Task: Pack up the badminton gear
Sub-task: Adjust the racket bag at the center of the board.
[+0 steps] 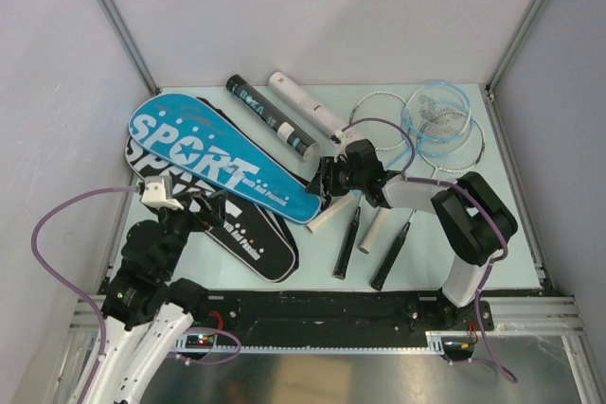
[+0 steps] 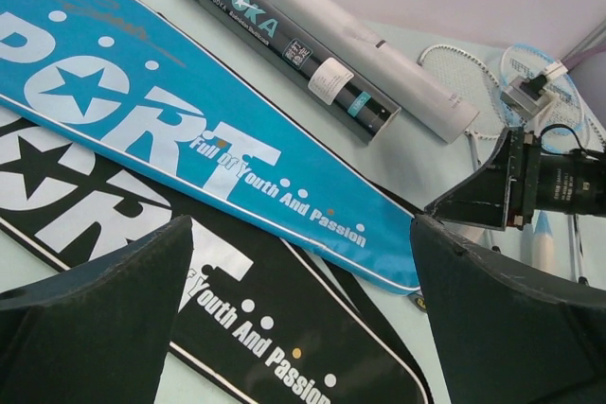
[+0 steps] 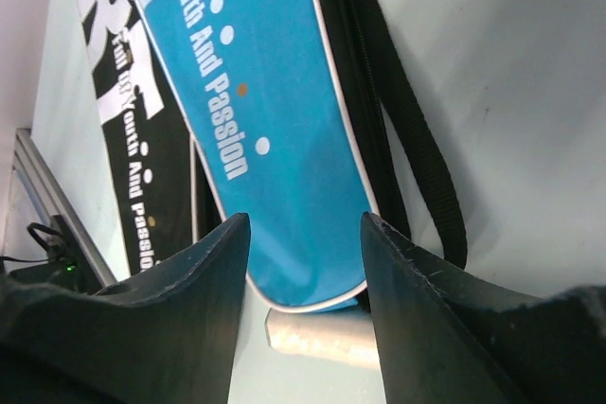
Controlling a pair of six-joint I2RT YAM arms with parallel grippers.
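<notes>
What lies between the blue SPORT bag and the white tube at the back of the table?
The black BOKA tube lies there, alongside the white tube. Clearest in the left wrist view; the top view agrees.

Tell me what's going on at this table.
Two robot arms are packing up badminton gear. The right arm has its jaws open at the narrow end of the blue bag, which lies across the black bag. The left arm hovers over the black bag with its jaws wide open and empty. The rackets, the black tube and the white tube lie loose on the table.
</notes>
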